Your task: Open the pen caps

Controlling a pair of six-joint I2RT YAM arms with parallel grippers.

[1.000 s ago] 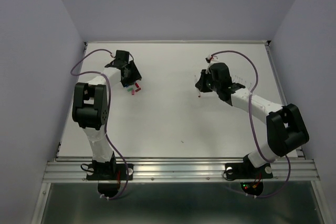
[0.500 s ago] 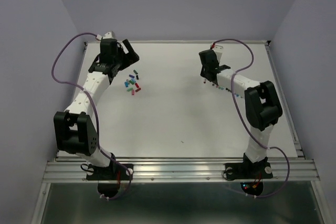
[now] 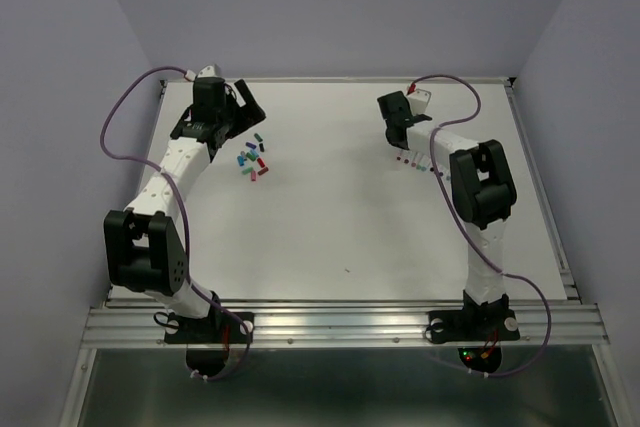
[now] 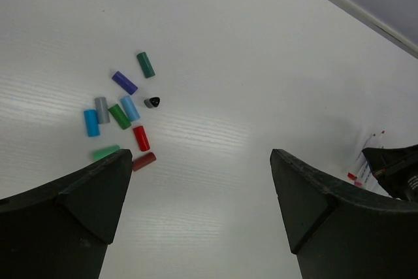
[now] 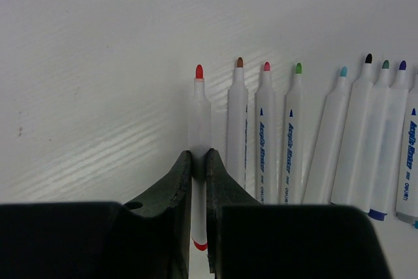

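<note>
Now, right fingers (image 5: 175,191) clamped on red-tipped pen (image 5: 199,115), left fingers (image 4: 72,217) apart, caps (image 4: 119,116) scattered.

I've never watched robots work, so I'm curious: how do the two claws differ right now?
The left gripper stands wide open and empty; the right gripper is pinched shut on a red-tipped pen. The left faces the loose caps; the right is next to the row of uncapped pens. Both are dark, two-fingered claws.
</note>
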